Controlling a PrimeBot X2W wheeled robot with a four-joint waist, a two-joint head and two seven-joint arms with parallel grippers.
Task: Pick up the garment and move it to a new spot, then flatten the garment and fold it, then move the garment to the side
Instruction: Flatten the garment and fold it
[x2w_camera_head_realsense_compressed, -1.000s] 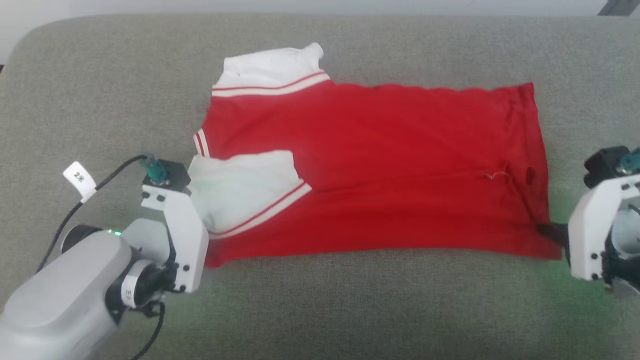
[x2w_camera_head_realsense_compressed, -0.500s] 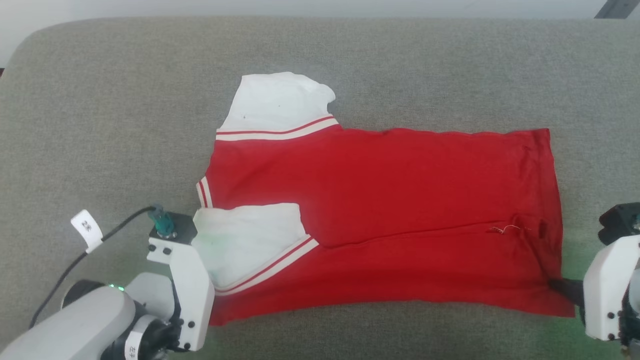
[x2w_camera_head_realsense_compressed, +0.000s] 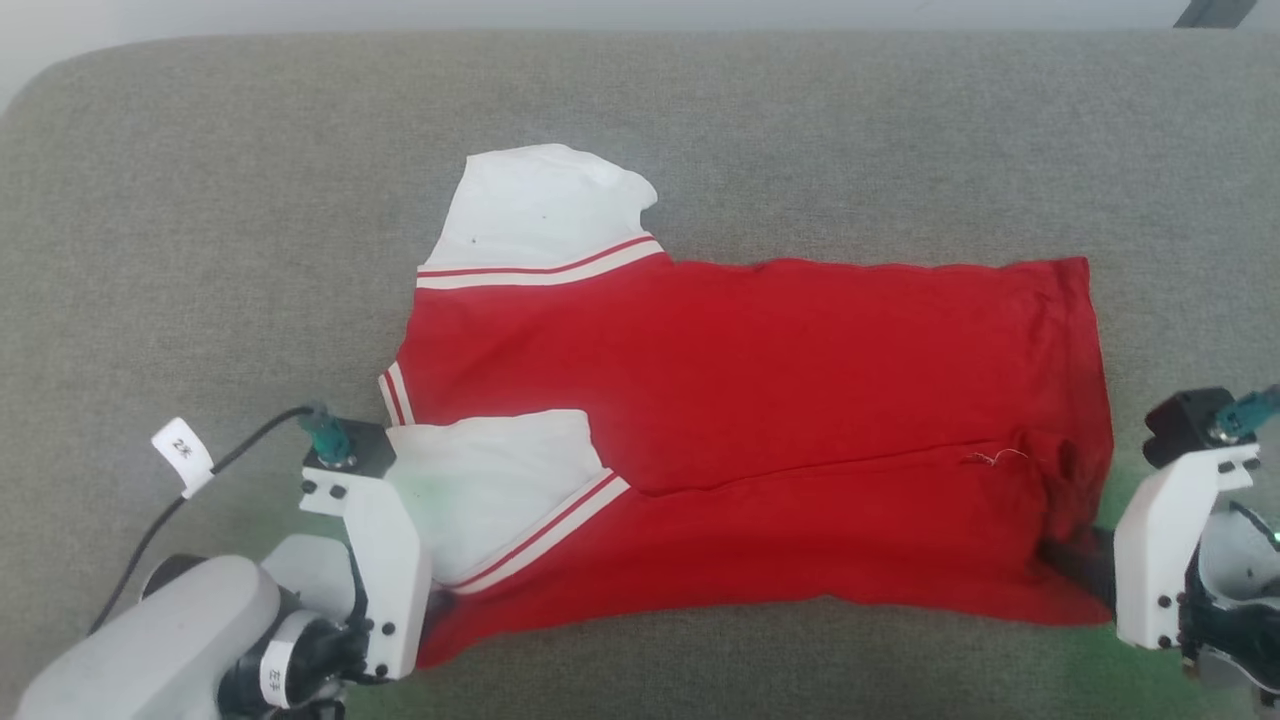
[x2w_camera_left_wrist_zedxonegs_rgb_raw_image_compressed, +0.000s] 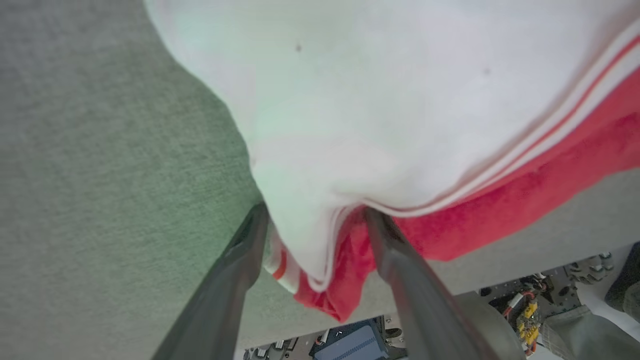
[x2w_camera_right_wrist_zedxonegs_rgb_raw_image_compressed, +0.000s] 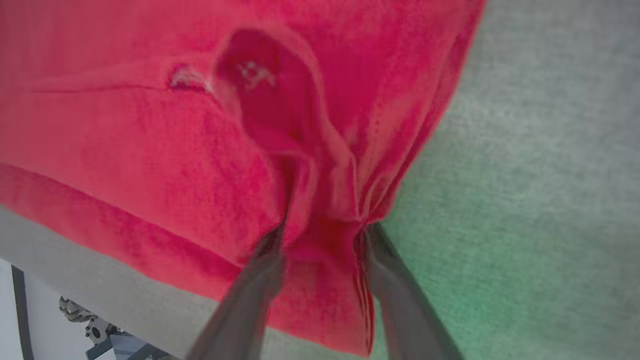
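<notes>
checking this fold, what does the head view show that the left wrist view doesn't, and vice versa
Head view: the whole garment lying flat on the grey surface, its far white sleeve, and the right claw at the near hem corner.
Left wrist view: the left claw with jaws apart around the bunched garment corner, and gear beneath the surface's edge.
Both: the near white sleeve, with striped trim, folded over red cloth.

Garment (x2w_camera_head_realsense_compressed: 750, 400) lies flat on grey cushion (x2w_camera_head_realsense_compressed: 200, 200), spanning from jaw to jaw. Left gripper (x2w_camera_head_realsense_compressed: 420, 615) at white-sleeve corner, right gripper (x2w_camera_head_realsense_compressed: 1085, 562) at hem corner. Both jaws open.
</notes>
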